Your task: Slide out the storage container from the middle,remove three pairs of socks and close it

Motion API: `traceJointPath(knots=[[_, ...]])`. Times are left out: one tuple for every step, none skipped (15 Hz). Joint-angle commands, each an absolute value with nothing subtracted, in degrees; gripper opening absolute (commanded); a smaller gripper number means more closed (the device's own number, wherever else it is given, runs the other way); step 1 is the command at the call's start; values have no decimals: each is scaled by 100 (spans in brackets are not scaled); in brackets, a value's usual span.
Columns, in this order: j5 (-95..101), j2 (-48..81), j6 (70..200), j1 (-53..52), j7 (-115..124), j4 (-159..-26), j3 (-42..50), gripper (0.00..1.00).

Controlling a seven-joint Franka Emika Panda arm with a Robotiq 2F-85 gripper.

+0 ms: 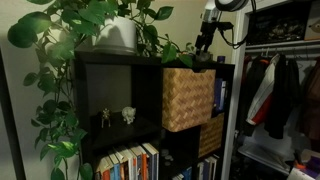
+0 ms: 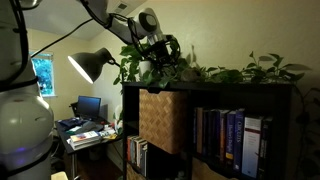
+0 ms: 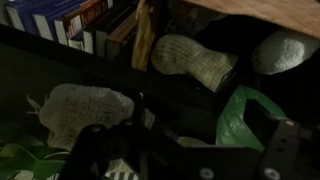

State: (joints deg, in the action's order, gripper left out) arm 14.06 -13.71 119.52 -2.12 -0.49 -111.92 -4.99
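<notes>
The storage container point(image 1: 187, 98), a light tan wicker cube, sticks out from the middle cube of the black shelf; it also shows in the other exterior view point(image 2: 160, 120). My gripper point(image 1: 205, 45) hovers above the shelf top among plant leaves, and shows there too in the other exterior view point(image 2: 165, 48). In the wrist view the gripper point(image 3: 190, 140) looks open and empty. Below it lie three rolled grey sock pairs: one at the left on the dark shelf top, and two inside the container, one in the middle point(image 3: 195, 60), one at the right point(image 3: 285, 50).
A potted trailing plant point(image 1: 110, 30) stands on the shelf top; a green leaf point(image 3: 245, 115) lies near my right finger. A darker woven basket point(image 1: 211, 135) sits lower down. Books point(image 2: 225, 140) fill nearby cubes. Clothes point(image 1: 285, 90) hang beside the shelf.
</notes>
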Motion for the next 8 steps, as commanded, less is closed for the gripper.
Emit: traceJointPath(knots=[[1254,-1466,11907,-244,-104,-11515,-446,100],[1238,-1443,11945,-241,-90,-11591,-440,100],[1227,-1411,11983,-236,-76,-11664,-433,100],[1239,-1377,11991,-230,-50,-11720,-434,100],[1173,-1328,12045,-239,-96,-11789,-411,100],[1117,-1293,12126,-244,-130,-11860,-394,100],[1078,-1246,12278,-242,-135,-11943,-381,100],[995,-1189,12329,-248,-164,-11989,-368,100]])
